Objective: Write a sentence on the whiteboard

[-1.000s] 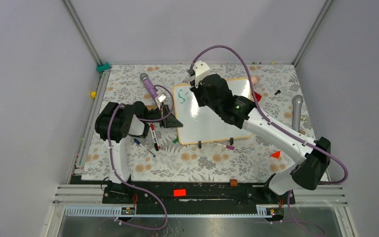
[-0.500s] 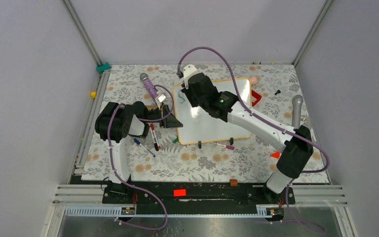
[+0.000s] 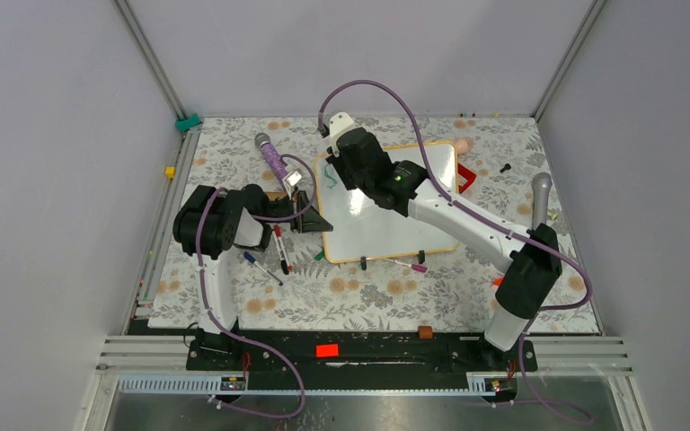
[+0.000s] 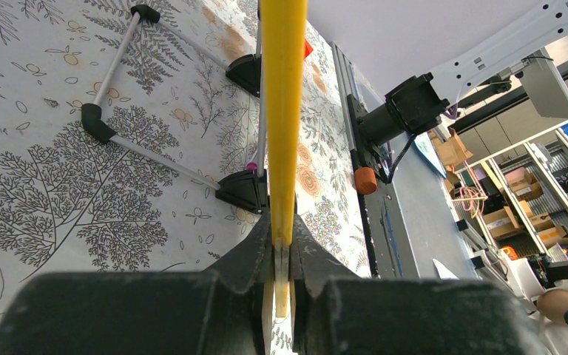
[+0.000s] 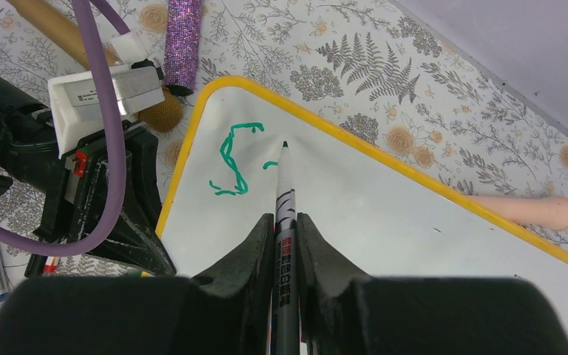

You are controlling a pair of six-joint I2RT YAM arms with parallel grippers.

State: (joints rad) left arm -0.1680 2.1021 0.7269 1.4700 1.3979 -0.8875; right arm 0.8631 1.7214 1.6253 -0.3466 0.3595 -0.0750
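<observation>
The whiteboard (image 3: 386,224) lies on the floral table, its frame yellow-orange. My left gripper (image 3: 317,220) is shut on its left edge, which runs as a yellow strip (image 4: 282,111) between the fingers (image 4: 250,251). My right gripper (image 3: 349,169) is over the board's upper left corner and is shut on a grey marker (image 5: 284,192). The marker's tip points at the board (image 5: 384,214) just right of the writing. Of the sentence (image 5: 233,159) only a green "S" and one short stroke show; it is also in the top view (image 3: 331,178).
A purple glitter microphone (image 3: 274,162) lies left of the board and a grey one (image 3: 540,202) at the right. Loose markers (image 3: 280,251) lie by the left arm, and one with a pink cap (image 3: 411,265) lies below the board. Red pieces (image 3: 467,177) sit at the right.
My right arm has moved only a little, keeping the marker at the upper left corner beside the green S. The left arm and board have not moved.
</observation>
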